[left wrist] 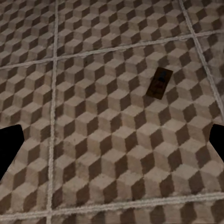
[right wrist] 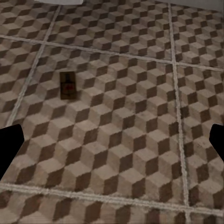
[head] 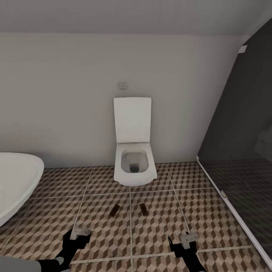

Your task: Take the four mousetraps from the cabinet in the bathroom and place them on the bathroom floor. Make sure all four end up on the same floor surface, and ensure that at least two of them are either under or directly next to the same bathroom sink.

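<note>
2 mousetraps on the tiles: the left mousetrap (head: pixel 114 210) and the right mousetrap (head: pixel 143 209) lie flat on the bathroom floor (head: pixel 102 230), just in front of the toilet (head: pixel 134 166), a grout line between them.
left gripper (head: pixel 80 233): low over the floor, fingers spread wide with nothing between them; its wrist camera looks down on the left mousetrap (left wrist: pixel 159 82) ahead of the tips.
right gripper (head: pixel 187 239): also spread and empty, hovering over tiles; the right mousetrap (right wrist: pixel 68 85) sits ahead and off to one side.
sink question: a white basin (head: pixel 15 181) curves in at the left edge; i cannot tell whether it is a sink or a tub, and both traps lie well apart from it.
step in hand, as i judge it: go back to the cabinet for the other 2 traps.
doing it well: lift both arms clear before the base turns so nothing sweeps the traps; keep them flat, and confirm 2 end beside a real sink.
</note>
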Motion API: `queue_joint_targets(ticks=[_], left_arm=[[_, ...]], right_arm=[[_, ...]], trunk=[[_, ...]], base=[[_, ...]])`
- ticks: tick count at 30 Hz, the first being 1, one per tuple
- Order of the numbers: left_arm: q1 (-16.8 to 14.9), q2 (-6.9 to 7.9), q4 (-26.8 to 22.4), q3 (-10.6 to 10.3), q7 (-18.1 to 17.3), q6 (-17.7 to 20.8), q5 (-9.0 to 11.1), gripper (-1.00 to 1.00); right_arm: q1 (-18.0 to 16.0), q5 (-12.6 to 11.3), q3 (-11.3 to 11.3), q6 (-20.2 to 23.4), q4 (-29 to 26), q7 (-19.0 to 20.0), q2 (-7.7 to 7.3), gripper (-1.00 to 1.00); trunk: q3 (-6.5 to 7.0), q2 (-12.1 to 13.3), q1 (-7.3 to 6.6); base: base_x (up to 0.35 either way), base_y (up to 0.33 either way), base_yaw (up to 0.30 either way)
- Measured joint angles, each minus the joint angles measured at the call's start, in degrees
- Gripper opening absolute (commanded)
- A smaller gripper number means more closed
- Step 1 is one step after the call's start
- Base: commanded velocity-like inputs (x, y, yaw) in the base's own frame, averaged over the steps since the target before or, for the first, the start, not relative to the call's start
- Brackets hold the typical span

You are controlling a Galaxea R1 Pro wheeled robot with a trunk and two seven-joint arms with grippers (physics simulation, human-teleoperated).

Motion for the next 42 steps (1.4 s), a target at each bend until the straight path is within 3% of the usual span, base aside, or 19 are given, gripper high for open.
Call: queue_joint_targets(ticks=[3, 13, 22, 31, 42], left_arm=[[0.1, 0.31, -2.4, -1.0, 5.3, -2.0, 0.0, 1.00], [0.3, 0.41, -5.9, -2.0, 14.8, -5.6, -0.1, 1.00], [0.3, 0.46, -7.6, -2.6, 16.9, -8.6, 0.0, 1.00], [0.5, 0.46, -8.6, -2.9, 19.7, -10.3, 0.1, 1.00], [0.6, 0.46, -8.7, -3.0, 20.9, -10.5, 0.1, 1.00]], right_arm=[[0.6, -0.1, 0.1, -2.1, 0.0, 0.0, 0.00, 1.00], [2.4, -0.2, 0.0, -4.9, 0.0, 0.1, 0.00, 1.00], [4.3, -0.6, 0.0, -8.7, 0.0, 0.0, 0.07, 1.00], [4.6, -5.1, -0.1, -9.5, 0.0, 0.0, 0.20, 1.00], [4.7, -6.3, -0.1, -9.4, 0.0, 0.0, 0.31, 1.00]], trunk=[[0.54, 1.2, -0.66], [2.33, 5.2, -2.86], [3.95, 8.8, -4.83], [5.57, 12.4, -6.81], [7.54, 16.8, -9.23]], base=[[0.000, 0.000, 0.000], [0.000, 0.000, 0.000], [0.000, 0.000, 0.000], [0.000, 0.000, 0.000], [0.000, 0.000, 0.000]])
